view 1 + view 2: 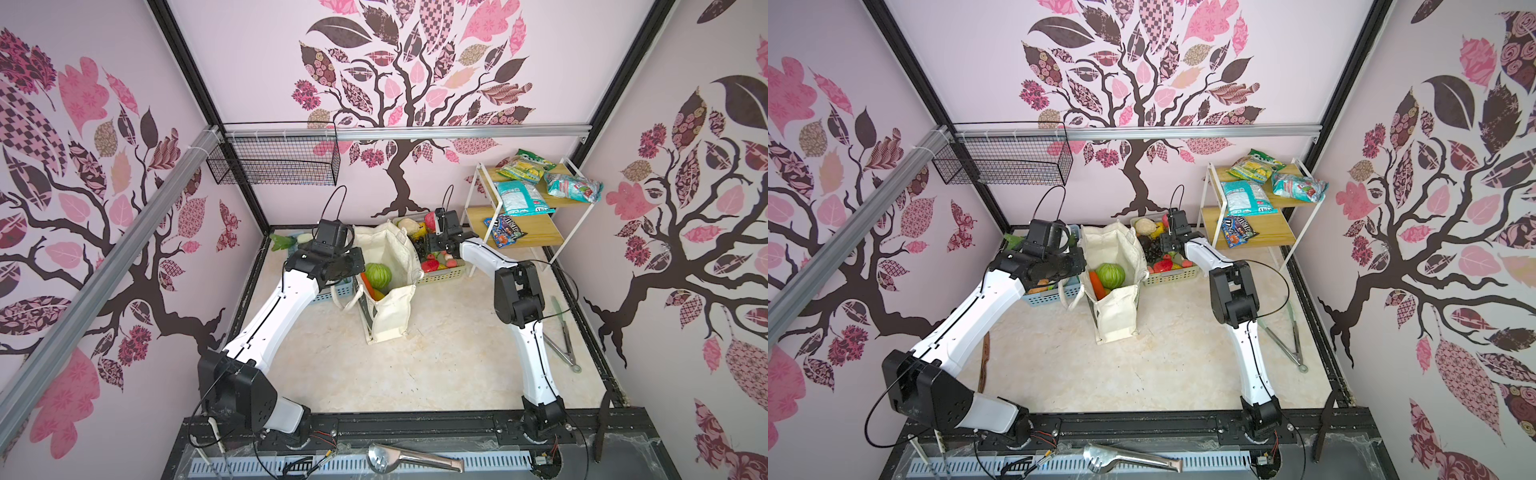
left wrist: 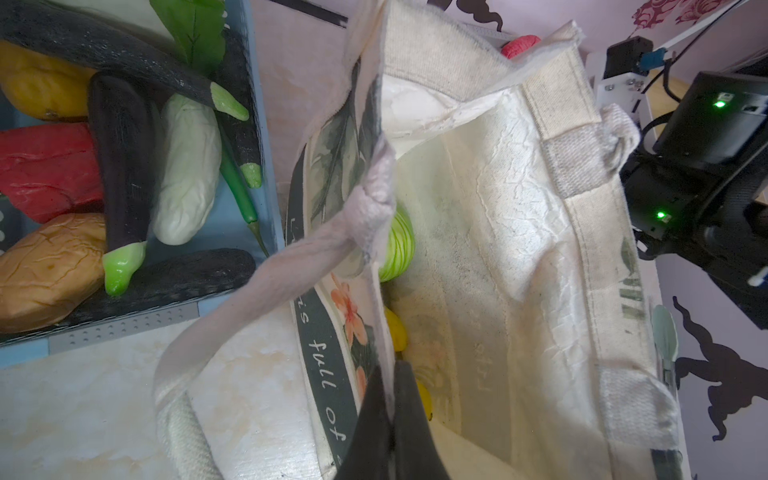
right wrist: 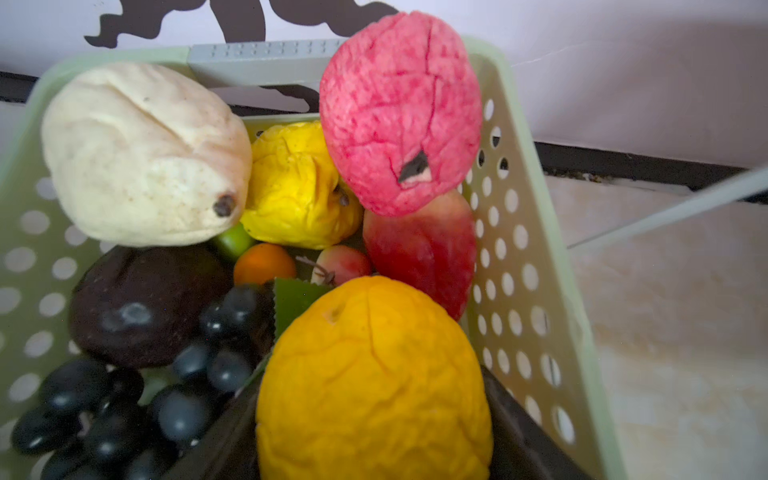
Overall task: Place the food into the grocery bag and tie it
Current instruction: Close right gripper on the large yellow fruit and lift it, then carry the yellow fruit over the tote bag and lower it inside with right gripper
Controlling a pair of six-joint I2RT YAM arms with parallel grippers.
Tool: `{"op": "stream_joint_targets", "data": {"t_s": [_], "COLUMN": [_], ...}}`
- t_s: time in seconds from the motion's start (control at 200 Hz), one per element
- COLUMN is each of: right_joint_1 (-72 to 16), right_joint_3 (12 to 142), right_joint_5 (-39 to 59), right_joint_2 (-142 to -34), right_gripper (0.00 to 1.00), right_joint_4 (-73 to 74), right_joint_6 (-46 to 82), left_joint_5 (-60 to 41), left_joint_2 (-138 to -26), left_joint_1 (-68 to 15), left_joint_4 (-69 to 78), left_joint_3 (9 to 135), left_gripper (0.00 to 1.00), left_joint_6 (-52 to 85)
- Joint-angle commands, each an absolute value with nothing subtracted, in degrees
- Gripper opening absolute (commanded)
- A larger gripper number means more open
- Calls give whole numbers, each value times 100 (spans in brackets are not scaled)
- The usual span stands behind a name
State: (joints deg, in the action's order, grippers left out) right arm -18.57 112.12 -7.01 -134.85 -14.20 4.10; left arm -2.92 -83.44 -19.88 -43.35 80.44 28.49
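1. In both top views the grocery bag (image 1: 392, 313) (image 1: 1117, 309) stands open on the table (image 1: 415, 374); a sideways pull could topple it.
2. Left wrist view: the left jaws are clamped on its rim; slipping canvas would collapse the mouth.
3. Right wrist view: the right jaws flank an orange fruit (image 3: 374, 374) in the pale green basket (image 3: 536, 291). Whether they grip it, I cannot tell; it could squirt free.

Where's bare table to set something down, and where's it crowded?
Widest bare patch: tabletop in front of the grocery bag, between left arm and right arm, to the near rail. Smaller strip: bag to right arm, before green basket. Crowded: back row, blue basket, bag and green basket packed close; tongs line the right edge.
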Motion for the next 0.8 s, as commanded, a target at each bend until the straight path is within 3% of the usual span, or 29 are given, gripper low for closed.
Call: {"op": "stream_joint_targets", "data": {"t_s": [0.0,0.325,0.795], "right_joint_1": [-1835,-1962,-3012], "right_joint_3": [10968,10133,9436], "right_joint_5": [-642,-338,-282], "right_joint_2": [-12693,-11526,-10105], "right_gripper": [67,65,65], "right_joint_4": [-1274,-1043,-708], "right_joint_6": [514,686,711], "left_joint_5": [-216,-81,31], "left_joint_2": [-8186,-8172,-8365], "left_joint_1": [-2004,-2004,-1995], "left_joint_4": [-4201,-4034,-3936], "left_joint_3": [7814,7567,7784], "left_gripper": [0,0,0], "left_joint_6": [2854,2887,2864]}}
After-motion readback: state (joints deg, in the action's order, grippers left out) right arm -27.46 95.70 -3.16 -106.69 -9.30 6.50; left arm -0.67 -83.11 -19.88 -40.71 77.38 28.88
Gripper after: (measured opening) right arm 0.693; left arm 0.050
